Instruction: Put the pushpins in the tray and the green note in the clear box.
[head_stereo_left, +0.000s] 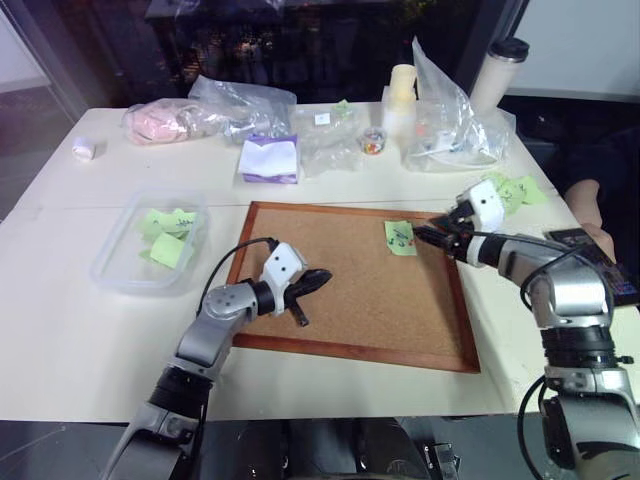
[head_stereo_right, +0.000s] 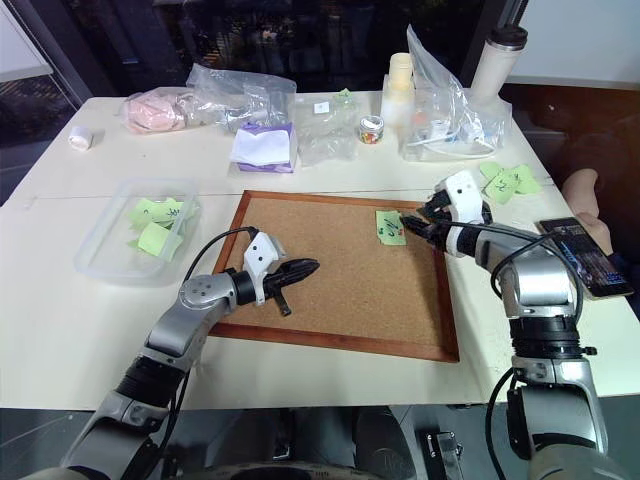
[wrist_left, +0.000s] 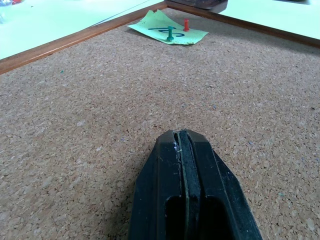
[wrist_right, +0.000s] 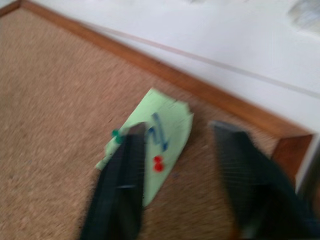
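Item: green note (head_stereo_left: 400, 237), fastened to cork board (head_stereo_left: 350, 300) by red pushpin (wrist_left: 186, 24) and green one. Right gripper (head_stereo_left: 432, 236) beside it, jaws parted, empty; left gripper (wrist_left: 182, 150) closed. Step: pulling pins; next needs a precise pinch.

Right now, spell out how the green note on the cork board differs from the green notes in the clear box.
The green note on the cork board is single and held by a green pin and a red pin; the notes in the clear box are several, loose and overlapping, with no pins visible. The board note lies near the right end effector; the boxed ones sit far to the left. All are light green with dark scribbles.
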